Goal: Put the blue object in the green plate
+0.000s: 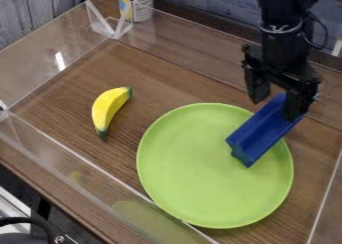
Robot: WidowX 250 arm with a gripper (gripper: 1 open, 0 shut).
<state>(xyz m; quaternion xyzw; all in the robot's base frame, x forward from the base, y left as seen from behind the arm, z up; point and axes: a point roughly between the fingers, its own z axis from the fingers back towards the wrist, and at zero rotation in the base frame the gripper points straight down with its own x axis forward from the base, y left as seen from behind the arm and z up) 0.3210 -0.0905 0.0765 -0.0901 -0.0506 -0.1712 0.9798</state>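
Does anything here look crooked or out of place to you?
Yes, the blue block. It isn't lying flat: its lower end rests on the green plate, while its upper end tilts up over the rim, between the open gripper's fingers. The banana lies normally on the table.

A dark wood-grain table (pixel 160 73) enclosed by low clear plastic walls (pixel 54 48) that catch glare. Beyond its far edge stands a can (pixel 134 3).
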